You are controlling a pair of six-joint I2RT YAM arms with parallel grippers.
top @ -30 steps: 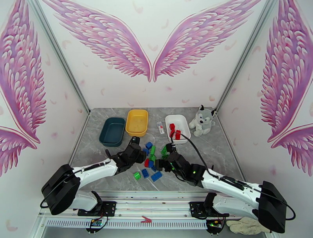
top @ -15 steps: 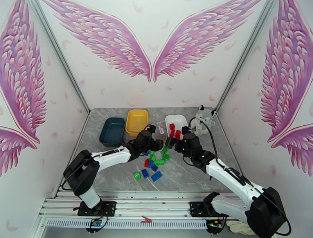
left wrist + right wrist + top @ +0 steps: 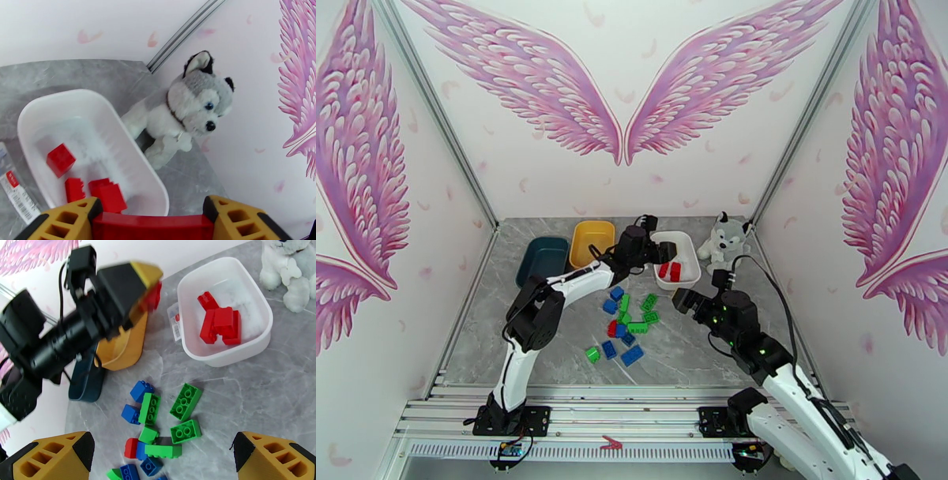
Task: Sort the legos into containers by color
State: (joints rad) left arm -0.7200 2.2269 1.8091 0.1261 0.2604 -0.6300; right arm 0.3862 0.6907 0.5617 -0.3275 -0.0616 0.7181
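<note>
At the left rim of the white tray (image 3: 118,154), seemingly just short of it, the left gripper (image 3: 661,253) clamps an oblong red brick (image 3: 152,227), long axis running finger to finger; the tray, several red bricks (image 3: 61,158) inside, lies ahead and below, so I judge a short reach forward comes before release. Nearer than the tray, the right gripper (image 3: 161,445) hangs wide open and empty above the loose bricks (image 3: 185,400). Beside the tray's left edge lies a small packet (image 3: 17,197) with a barcode, its print too small to read.
</note>
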